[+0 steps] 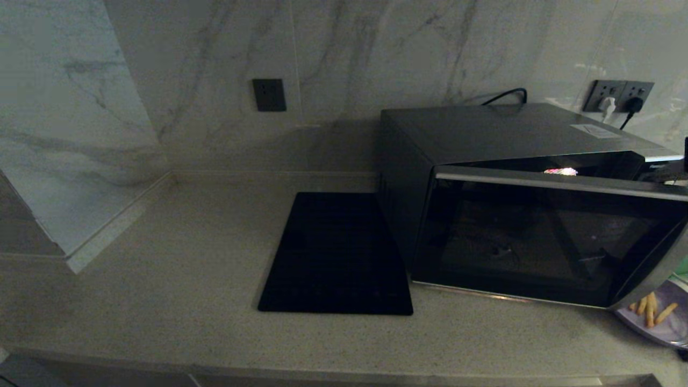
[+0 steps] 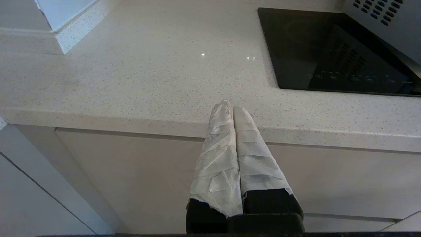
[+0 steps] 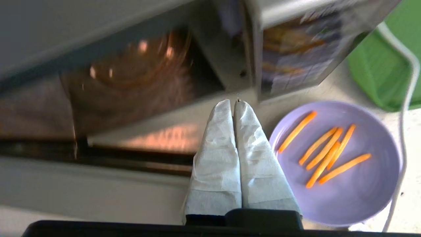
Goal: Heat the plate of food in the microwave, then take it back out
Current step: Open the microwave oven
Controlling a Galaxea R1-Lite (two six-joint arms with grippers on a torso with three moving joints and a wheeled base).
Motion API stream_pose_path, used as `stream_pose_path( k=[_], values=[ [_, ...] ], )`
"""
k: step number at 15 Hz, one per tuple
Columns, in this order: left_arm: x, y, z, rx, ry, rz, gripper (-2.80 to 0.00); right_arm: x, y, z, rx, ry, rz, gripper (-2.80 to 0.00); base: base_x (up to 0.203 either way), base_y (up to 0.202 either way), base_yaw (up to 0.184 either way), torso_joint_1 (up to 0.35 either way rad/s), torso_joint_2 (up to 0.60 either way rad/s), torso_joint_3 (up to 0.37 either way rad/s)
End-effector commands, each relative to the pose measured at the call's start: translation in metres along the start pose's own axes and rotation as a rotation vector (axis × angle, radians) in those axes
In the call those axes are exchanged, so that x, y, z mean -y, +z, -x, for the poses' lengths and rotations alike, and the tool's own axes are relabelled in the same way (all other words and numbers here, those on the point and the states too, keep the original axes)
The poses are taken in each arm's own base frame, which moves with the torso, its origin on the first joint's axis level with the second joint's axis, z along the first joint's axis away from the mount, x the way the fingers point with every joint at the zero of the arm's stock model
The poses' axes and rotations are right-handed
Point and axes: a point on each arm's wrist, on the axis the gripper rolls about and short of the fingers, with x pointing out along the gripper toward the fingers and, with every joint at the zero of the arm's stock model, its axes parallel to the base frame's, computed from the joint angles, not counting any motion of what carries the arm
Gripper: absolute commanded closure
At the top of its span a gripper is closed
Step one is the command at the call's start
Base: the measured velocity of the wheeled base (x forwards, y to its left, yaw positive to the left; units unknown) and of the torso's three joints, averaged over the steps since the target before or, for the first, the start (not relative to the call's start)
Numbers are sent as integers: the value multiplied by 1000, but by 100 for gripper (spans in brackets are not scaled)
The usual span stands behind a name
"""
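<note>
Plate of food (image 3: 335, 164) with fries outside ajar microwave (image 1: 516, 215); right end effector (image 3: 234, 102) closed, empty.

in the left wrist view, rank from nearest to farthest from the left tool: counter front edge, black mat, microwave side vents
1. Counter front edge: right at the tips of the shut left tool.
2. Black mat: farther back on the counter, toward the microwave.
3. Microwave side vents: farthest, beyond the mat's far edge.

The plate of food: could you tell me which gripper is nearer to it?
Right. The right gripper hovers beside the plate of food, at the microwave; the left gripper sits at the counter edge, far off.
</note>
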Motion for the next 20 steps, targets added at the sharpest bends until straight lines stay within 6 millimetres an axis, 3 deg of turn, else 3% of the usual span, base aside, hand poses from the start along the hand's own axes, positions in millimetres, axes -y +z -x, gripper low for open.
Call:
stream_pose_path(
  k=[1,5,9,20],
  values=[
    [0,0,0,2,0,0,0,1,-3,-2,-26,7,7,0,0,0,0,0,0,0],
    [0,0,0,2,0,0,0,9,-9,5,-71,-5,31,0,0,0,0,0,0,0],
    [0,0,0,2,0,0,0,3,-15,23,-101,62,41,0,0,0,0,0,0,0],
    [0,0,0,2,0,0,0,-20,-67,91,-366,358,35,0,0,0,0,0,0,0]
  ],
)
